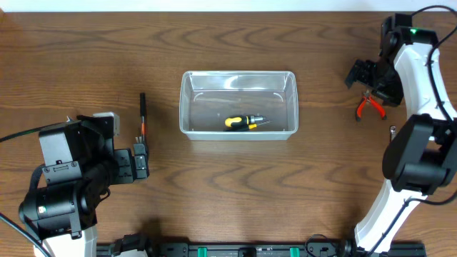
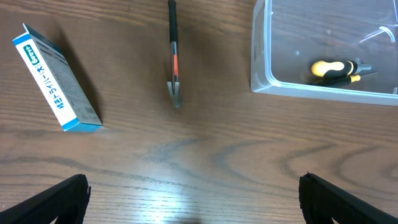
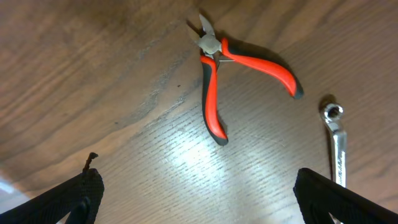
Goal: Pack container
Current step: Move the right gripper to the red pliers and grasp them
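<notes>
I find the wooden table (image 1: 86,50) bearing the clear container (image 1: 186,103) upright at its centre. The left gripper (image 2: 193,193) hangs near left, jaws spread wide, holding nothing. The right gripper (image 3: 199,186) hangs far right, likewise spread and empty. A blue-and-white box (image 2: 56,78) and a black tool (image 2: 174,56) lie left of the container. Red pliers (image 3: 210,93) and a wrench (image 3: 337,146) lie right. A yellow-and-black screwdriver (image 1: 243,123) lies inside the container.
</notes>
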